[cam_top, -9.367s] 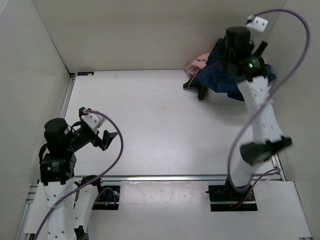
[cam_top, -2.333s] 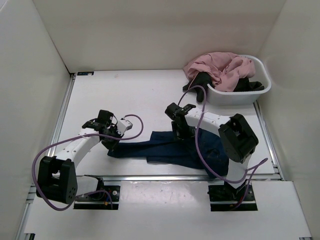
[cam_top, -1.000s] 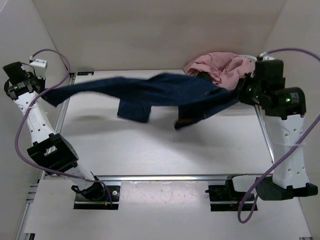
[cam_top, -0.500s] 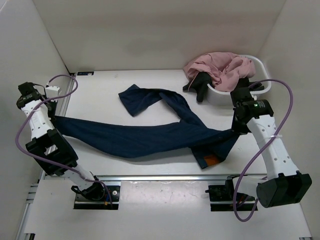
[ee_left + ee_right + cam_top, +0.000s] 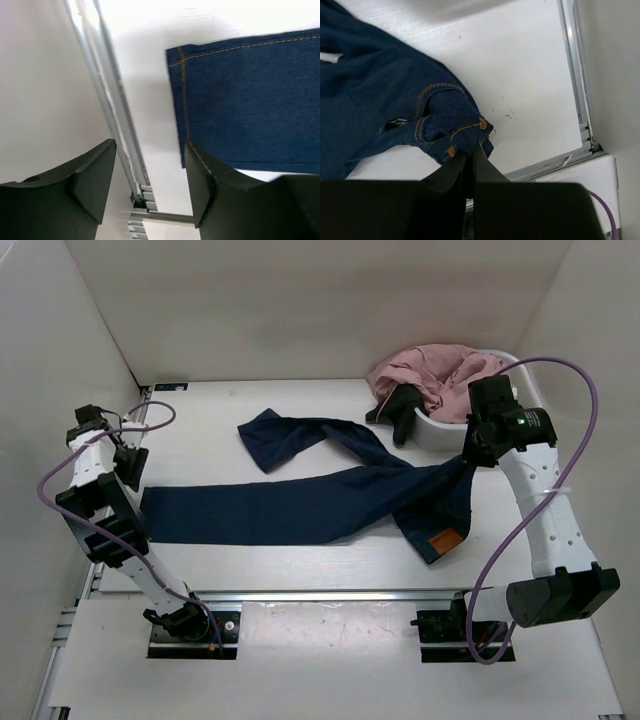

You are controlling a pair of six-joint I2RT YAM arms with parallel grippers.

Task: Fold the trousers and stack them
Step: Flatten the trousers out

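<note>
The denim jeans (image 5: 300, 505) look heavy and limp; right gripper (image 5: 471, 159) pinches their waistband (image 5: 451, 134), left gripper (image 5: 150, 185) gapes empty beside the hem (image 5: 183, 90), best gripped there

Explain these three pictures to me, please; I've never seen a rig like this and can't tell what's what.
You are looking at two robot arms bolted to the near edge of a white table, each ending in a two-finger gripper. The wide picture comes from a fixed camera above and behind them, with the left arm on the left and the right arm on the right. The other two pictures come from small cameras on the wrists, so the dark shapes at the bottom of each are that arm's own fingers. A pair of dark blue trousers lies spread across the table. The right gripper is shut on their waistband. The left gripper is open and holds nothing; a leg's hem lies flat beside it. At the far right, a white tub holds a pink garment, with a black garment at its edge.
</note>
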